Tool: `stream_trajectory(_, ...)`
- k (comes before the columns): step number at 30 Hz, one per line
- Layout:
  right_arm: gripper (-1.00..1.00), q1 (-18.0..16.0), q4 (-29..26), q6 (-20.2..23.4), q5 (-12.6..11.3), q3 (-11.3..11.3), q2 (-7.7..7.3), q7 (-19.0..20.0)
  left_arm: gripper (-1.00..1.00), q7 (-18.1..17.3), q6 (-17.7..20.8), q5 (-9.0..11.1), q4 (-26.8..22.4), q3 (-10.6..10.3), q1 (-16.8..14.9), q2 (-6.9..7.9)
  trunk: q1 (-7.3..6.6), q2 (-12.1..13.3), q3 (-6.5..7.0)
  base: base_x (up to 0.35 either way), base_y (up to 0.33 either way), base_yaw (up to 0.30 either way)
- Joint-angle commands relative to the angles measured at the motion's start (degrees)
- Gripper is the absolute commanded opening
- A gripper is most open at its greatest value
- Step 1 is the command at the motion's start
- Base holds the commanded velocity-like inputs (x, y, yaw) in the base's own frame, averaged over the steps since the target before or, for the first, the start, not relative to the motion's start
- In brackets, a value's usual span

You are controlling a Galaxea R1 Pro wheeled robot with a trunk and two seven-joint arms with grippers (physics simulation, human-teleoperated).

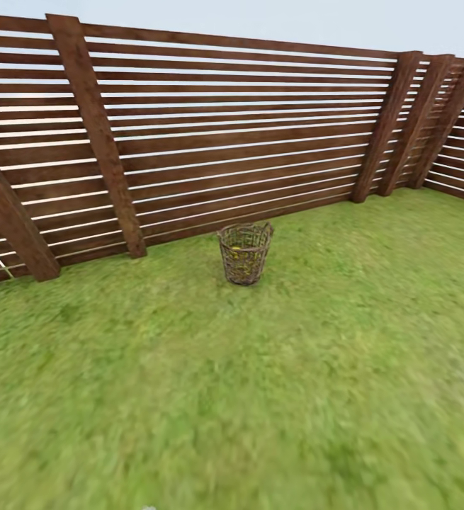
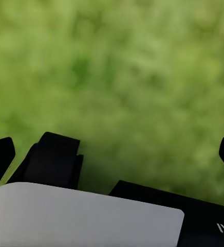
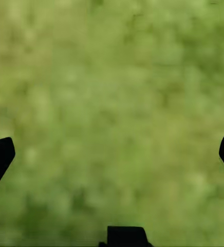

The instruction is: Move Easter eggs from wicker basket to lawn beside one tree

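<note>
Wicker basket stands upright on the lawn near the fence; yellow shows through its weave. Left gripper and right gripper: fingers spread wide, blurred grass between them, nothing held.

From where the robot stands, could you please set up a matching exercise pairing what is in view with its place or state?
Things:
1. wicker basket
2. wooden fence
3. right gripper
4. lawn

Descriptions:
A. open, nothing between the fingers, grass beneath
B. runs behind the basket, slatted and brown
C. upright on the grass, yellow showing through the weave
D. mottled green, across the foreground

Pairs: 1-C, 2-B, 3-A, 4-D
</note>
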Motion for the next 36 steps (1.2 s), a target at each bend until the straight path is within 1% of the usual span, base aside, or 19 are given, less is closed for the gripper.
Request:
stream_trajectory(1, 1.0, 0.0, 0.0, -0.2, 0.1, 0.0, -0.01, 0.0, 1.0, 0.2, 0.3, 0.6, -0.1, 0.2, 0.0, -0.04, 0.03, 0.0, -0.05, 0.337, 0.0, 0.0)
stream_trajectory(13, 1.0, 0.0, 0.0, -0.2, 0.1, 0.0, -0.01, 0.0, 1.0, 0.2, 0.3, 0.5, -0.1, 0.2, 0.0, -0.08, 0.03, 0.0, -0.05, 0.337, -0.01, 0.0)
stream_trajectory(36, 1.0, 0.0, 0.0, -0.2, 0.1, 0.0, -0.01, 0.0, 1.0, 0.2, 0.3, 0.5, -0.1, 0.2, 0.0, -0.04, 0.03, 0.0, -0.05, 0.337, -0.084, 0.0)
